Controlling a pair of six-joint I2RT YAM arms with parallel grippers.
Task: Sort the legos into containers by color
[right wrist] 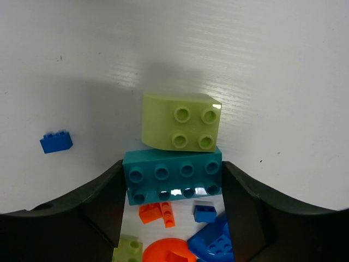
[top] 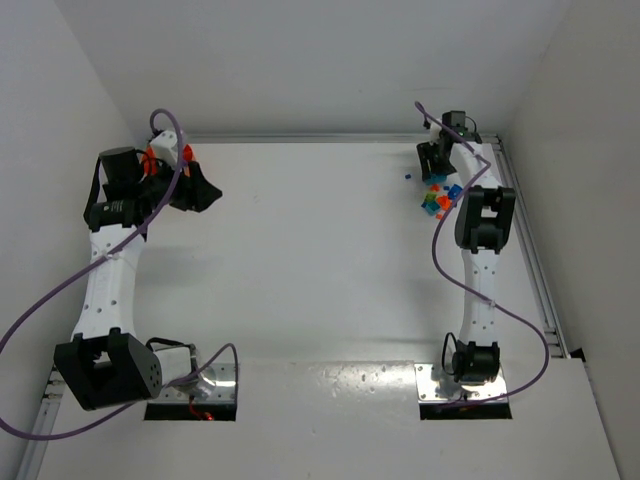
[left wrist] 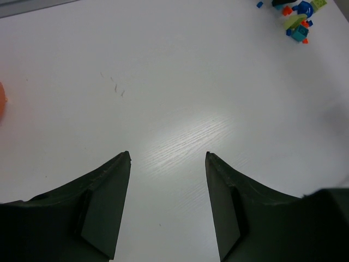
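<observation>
Right gripper [right wrist: 173,166] stood over the legos [top: 440,195] at the far right of the counter [top: 320,250], jaws straddling a teal brick [right wrist: 173,176] end to end. The fingers sat hard by both short ends; whether they were pressing the brick could not be told. A yellow-green brick [right wrist: 181,121] lay touching the teal one's far side, and small orange pieces [right wrist: 157,212] lay just near of it. A lone blue brick [right wrist: 55,142] lay apart to the left. Left gripper [left wrist: 168,155] was moderately wide and empty over bare counter, well apart from the pile. An orange sliver [left wrist: 1,101] at that view's left edge was probably the bowl (too little showed to confirm). Judgement: the step in hand was picking the teal brick. Recommended: close squarely on the short ends, confirm a firm hold, then lift straight up so the yellow-green neighbour is not dragged.
</observation>
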